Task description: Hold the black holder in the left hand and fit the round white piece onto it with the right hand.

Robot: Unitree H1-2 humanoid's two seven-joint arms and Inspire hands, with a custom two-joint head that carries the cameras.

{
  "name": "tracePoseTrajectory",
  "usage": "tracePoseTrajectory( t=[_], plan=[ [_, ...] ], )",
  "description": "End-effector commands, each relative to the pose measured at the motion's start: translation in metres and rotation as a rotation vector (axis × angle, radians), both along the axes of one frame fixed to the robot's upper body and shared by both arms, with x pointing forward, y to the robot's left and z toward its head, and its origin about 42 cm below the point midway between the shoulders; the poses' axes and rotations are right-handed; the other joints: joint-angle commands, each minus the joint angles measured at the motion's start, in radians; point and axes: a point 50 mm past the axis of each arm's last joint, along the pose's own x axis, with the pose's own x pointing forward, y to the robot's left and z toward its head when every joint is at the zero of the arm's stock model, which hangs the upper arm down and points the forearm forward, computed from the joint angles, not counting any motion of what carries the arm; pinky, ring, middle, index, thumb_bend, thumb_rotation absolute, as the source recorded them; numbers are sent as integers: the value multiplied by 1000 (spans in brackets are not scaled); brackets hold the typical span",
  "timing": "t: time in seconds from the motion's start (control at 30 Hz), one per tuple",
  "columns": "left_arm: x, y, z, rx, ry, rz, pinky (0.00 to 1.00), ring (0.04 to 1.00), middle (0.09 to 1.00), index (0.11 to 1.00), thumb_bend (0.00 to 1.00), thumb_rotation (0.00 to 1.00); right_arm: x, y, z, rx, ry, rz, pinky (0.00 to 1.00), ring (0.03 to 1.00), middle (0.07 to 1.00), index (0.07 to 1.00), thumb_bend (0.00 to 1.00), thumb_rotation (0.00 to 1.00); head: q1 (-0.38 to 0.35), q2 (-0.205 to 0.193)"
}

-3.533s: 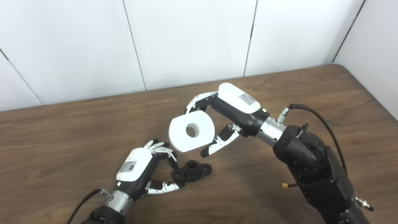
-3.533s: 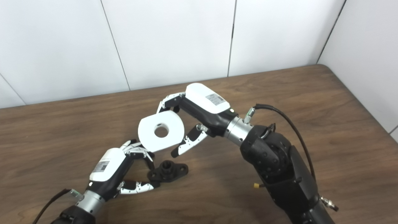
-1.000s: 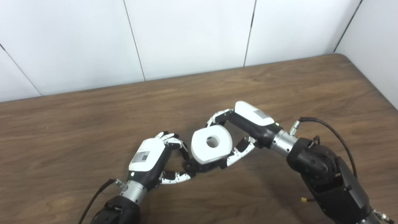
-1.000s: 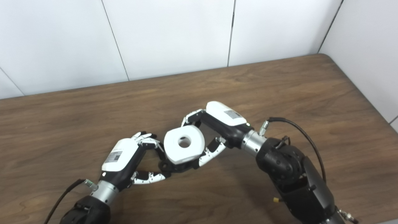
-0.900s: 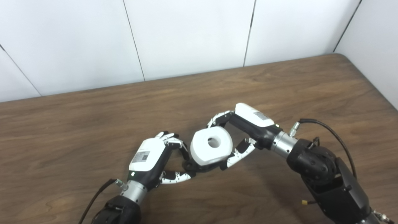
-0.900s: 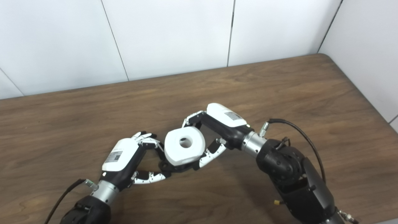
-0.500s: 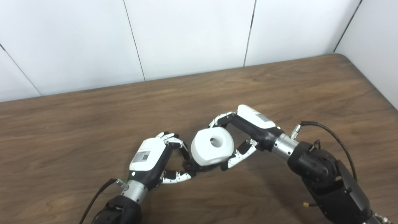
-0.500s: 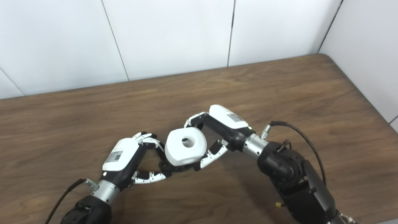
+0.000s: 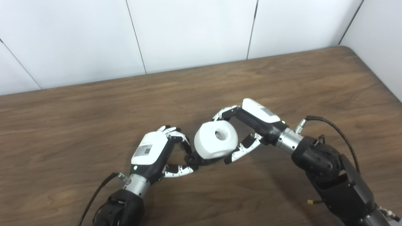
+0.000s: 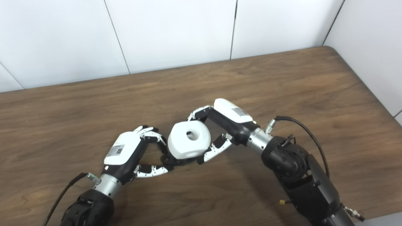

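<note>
Tabletop (image 9: 94, 103): one wooden surface, carrying everything.

Right hand (image 9: 251, 125): its fingers (image 9: 240, 152) are wrapping the round white piece (image 9: 215, 143) from the far and near sides, thumb below, pinching it so the central hole is facing up and a little toward the camera. Judged reason: the bore is being lined up over the holder's post.

Left hand (image 9: 154, 153): its fingers (image 9: 177, 170) are curling in from the left and pinching the black holder (image 9: 196, 160), which is lying on the tabletop, likely to stop it sliding under the push.

White piece is sitting on top of the holder, between both sets of fingers, tilted; seating depth cannot be told.

Count: two hands, one white piece, one holder.
</note>
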Motion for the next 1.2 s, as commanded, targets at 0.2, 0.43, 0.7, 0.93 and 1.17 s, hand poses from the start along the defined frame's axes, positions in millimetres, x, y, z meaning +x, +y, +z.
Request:
tracePoseTrajectory(
  t=[0.2, 0.43, 0.7, 0.93, 1.17],
  plan=[
    [-3, -14, 16, -20, -58, -26, 928, 863, 702, 488, 522, 75, 3, -2, 4, -64, 23, 41, 647, 717, 671, 483, 518, 134, -3, 8],
    [-2, -17, 17, -18, -62, -27, 935, 864, 702, 488, 522, 75, 7, -4, 8, -93, 15, 67, 645, 710, 666, 482, 519, 134, -6, 6],
    [-3, -25, 19, -25, -62, -33, 944, 870, 702, 488, 522, 75, 9, -11, 16, -130, 26, 83, 634, 706, 666, 482, 520, 133, -7, -1],
    [-3, -29, 18, -39, -59, -30, 956, 875, 706, 488, 522, 75, 15, -16, 29, -152, 7, 84, 647, 718, 672, 482, 520, 132, -10, -8],
    [-3, -32, 18, -45, -57, -31, 960, 879, 708, 488, 522, 75, 23, -20, 47, -200, -36, 107, 633, 713, 668, 482, 520, 131, -17, -14]
  ],
)
